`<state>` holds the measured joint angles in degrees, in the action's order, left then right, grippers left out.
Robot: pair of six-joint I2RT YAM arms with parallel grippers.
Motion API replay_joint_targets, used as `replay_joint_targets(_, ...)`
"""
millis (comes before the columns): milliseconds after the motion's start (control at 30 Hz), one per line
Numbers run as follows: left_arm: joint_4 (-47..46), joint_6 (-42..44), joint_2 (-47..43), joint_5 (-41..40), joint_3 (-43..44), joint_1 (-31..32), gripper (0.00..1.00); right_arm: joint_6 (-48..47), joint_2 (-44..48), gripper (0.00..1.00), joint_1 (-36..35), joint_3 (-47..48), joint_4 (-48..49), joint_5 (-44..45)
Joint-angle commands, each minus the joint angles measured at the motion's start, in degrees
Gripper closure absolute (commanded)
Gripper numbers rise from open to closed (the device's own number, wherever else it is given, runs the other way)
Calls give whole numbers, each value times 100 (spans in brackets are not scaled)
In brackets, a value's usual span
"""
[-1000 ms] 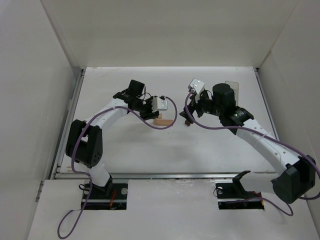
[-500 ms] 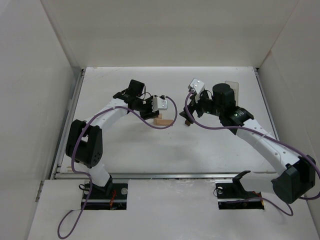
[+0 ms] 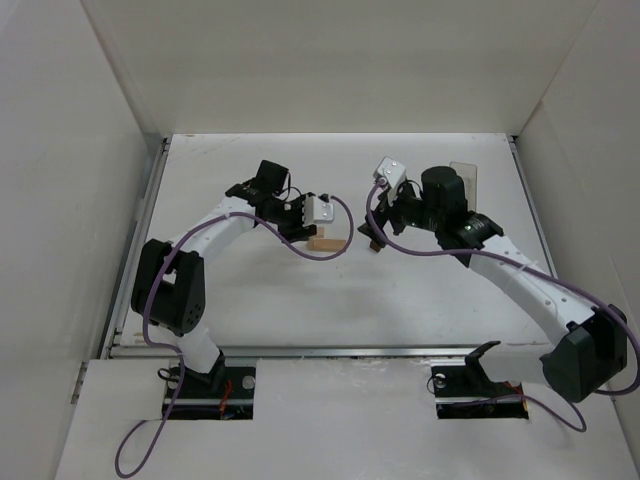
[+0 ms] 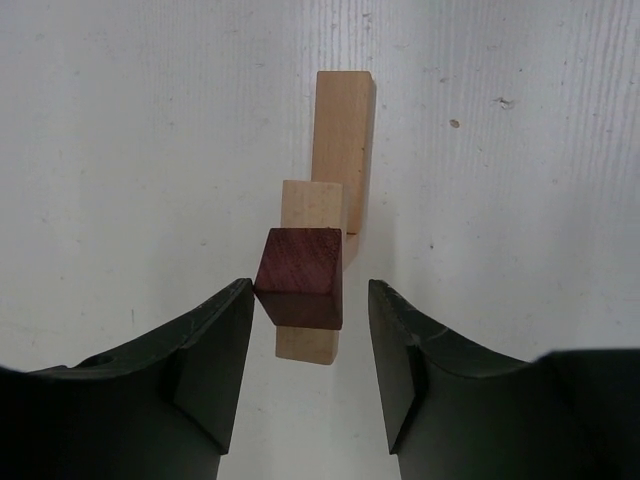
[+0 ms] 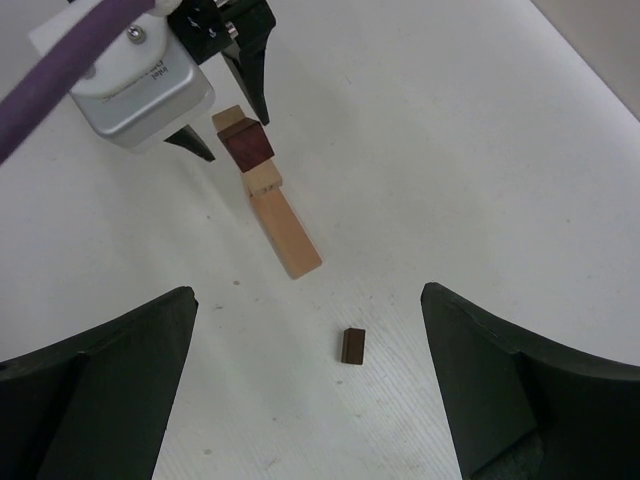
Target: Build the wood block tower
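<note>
We see the left gripper [image 4: 310,286] hanging low over the white table [image 3: 250,290] with its two fingers [image 4: 215,350] spread. Between them is a dark red-brown cube [image 4: 300,277], and a clear gap shows on the cube's right side. Its left corner comes right up to the left fingertip, and we cannot tell whether they touch. The cube rests on top of a short tan block [image 4: 308,345], which sticks out from under it on both sides. A longer tan bar [image 4: 342,140] lies flat on the table just beyond, close alongside the far end of the short block. From the right wrist we see the same little stack near the middle of the table, with the long bar pointing toward that camera. The right gripper [image 5: 308,293] is held above the table with its fingers [image 5: 110,370] spread wide and holding nothing. Under it a small dark brown piece [image 5: 352,345] lies alone on the table, near the bar's end but apart from it. A clear plastic box [image 3: 470,172] sits behind the right arm.
</note>
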<state>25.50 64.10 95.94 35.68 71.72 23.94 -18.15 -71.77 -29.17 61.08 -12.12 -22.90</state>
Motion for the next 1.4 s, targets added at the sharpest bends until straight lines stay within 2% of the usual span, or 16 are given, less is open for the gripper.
replay_joint_targets(0,298,296,-93,298,210,-65,53,154,-101,0,43,290,8,-31)
replay_joint_targets(167,360,244,-146,422,315,-65,44,645,-206,0,219,291,157,442)
replay_joint_targets(267,482,244,-277,545,369,-118,40,953,-443,1,324,430,-53,1049)
replay_joint_targets(367,483,244,-410,598,369,-118,36,1208,-838,9,324,711,-457,1454)
replay_joint_targets(400,483,192,-497,598,369,-118,32,1270,-1030,15,324,773,-554,1542)
replay_joint_targets(533,606,130,-656,703,369,-118,28,1508,-1252,30,324,879,-774,1806)
replay_joint_targets(633,755,-19,-927,703,492,-118,21,1508,-1366,38,158,739,-976,2148)
replay_joint_targets(700,685,-597,-1234,397,544,-179,18,1455,-1445,46,79,739,-1221,2325)
replay_joint_targets(833,27,-1512,-2165,10,-76,-434,16,1455,-1673,47,26,739,-1275,2377)
replay_joint_targets(900,-885,-2126,-2979,-357,-534,-504,7,1394,-1893,47,25,686,-1275,2299)
replay_joint_targets(933,-1254,-2869,-3272,-569,-1050,-505,0,1393,-1998,46,-36,686,-1275,2298)
replay_joint_targets(967,-1954,-3242,-3544,-780,-1307,-505,0,1306,-2190,46,-36,738,-1275,2298)
replay_joint_targets(1000,-2248,-3576,-3800,-1217,-1545,-505,0,1218,-2306,46,-97,739,-1275,2298)
replay_joint_targets(1100,-2899,-4411,-4574,-1712,-2275,-505,0,1138,-2674,45,-98,879,-1275,2158)
replay_joint_targets(1233,-3042,-4949,-4883,-2739,-2716,-505,0,1068,-3009,45,-98,1151,-1336,2158)
replay_joint_targets(1367,-2971,-5126,-4883,-3058,-2865,-505,0,1068,-3142,50,-98,1205,-1337,2158)
